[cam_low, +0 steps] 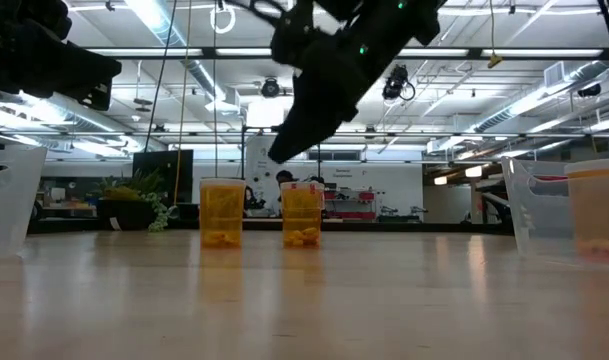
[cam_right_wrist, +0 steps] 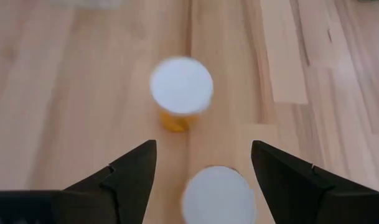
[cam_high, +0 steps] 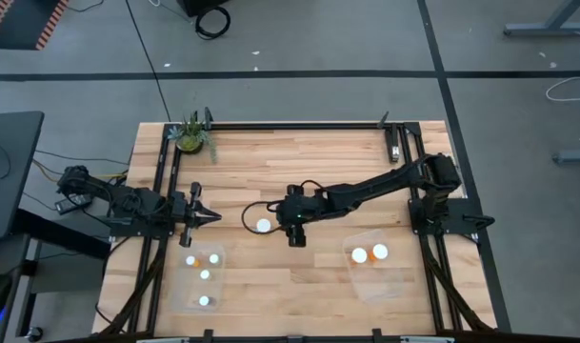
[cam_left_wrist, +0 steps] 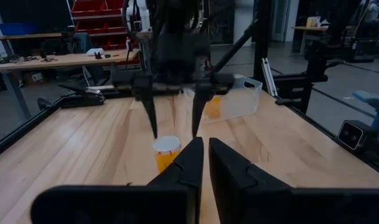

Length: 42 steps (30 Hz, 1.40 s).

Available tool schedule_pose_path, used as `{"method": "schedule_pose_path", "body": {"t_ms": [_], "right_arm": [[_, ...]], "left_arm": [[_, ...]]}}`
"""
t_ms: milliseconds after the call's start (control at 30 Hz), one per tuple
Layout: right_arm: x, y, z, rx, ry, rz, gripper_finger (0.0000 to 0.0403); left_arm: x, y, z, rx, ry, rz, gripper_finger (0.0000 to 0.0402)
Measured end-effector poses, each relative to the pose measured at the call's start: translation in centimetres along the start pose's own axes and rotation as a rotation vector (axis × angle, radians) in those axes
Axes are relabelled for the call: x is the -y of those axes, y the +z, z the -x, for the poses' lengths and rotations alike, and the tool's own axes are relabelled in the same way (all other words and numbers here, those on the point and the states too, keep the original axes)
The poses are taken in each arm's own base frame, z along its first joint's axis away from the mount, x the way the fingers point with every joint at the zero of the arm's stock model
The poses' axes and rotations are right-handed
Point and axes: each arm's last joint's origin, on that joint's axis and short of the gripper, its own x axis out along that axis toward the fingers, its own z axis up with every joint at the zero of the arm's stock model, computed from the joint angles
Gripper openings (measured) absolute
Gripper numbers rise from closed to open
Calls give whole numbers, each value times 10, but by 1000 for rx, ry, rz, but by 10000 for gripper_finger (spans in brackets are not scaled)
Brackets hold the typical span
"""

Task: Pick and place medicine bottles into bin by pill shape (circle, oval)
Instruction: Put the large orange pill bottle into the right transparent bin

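Note:
Two medicine bottles with white caps and orange bodies stand upright on the wooden table, seen in the low view [cam_low: 221,213] [cam_low: 302,215]. In the high view only one cap [cam_high: 263,226] shows; the other is hidden under my right arm. My right gripper [cam_right_wrist: 203,146] is open and points down above them, the nearer cap [cam_right_wrist: 218,196] between its fingers and below them, the farther cap [cam_right_wrist: 181,85] ahead. It touches neither. My left gripper [cam_left_wrist: 205,155] is shut and empty, level at the table's left [cam_high: 216,217].
A clear bin [cam_high: 204,276] at the near left holds several white-capped bottles. A clear bin [cam_high: 375,276] at the near right holds two. A green potted plant [cam_high: 190,133] stands at the far left corner. Black rails run along the table's sides.

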Motion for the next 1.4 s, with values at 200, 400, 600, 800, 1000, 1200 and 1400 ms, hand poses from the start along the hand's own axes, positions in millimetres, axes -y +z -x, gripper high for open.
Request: {"method": "schedule_pose_path", "body": {"t_ms": [200, 400, 600, 800, 1000, 1200, 1400], "right_arm": [[7, -9, -17, -49, -16, 20, 270], [7, -10, -17, -62, -16, 37, 270], [6, -16, -16, -126, -5, 8, 268], [6, -17, -16, -128, -4, 2, 231], [5, -17, -15, -140, 0, -4, 227], [-12, -12, 19, -159, 37, -22, 238], [-43, -5, 71, -133, 128, -137, 226]], "left_arm": [[0, 0, 0, 0, 0, 0, 26], [0, 0, 0, 0, 0, 0, 31], [0, 0, 0, 0, 0, 0, 35], [0, 0, 0, 0, 0, 0, 26], [0, 0, 0, 0, 0, 0, 25], [0, 0, 0, 0, 0, 0, 34], [0, 0, 0, 0, 0, 0, 34]]}}
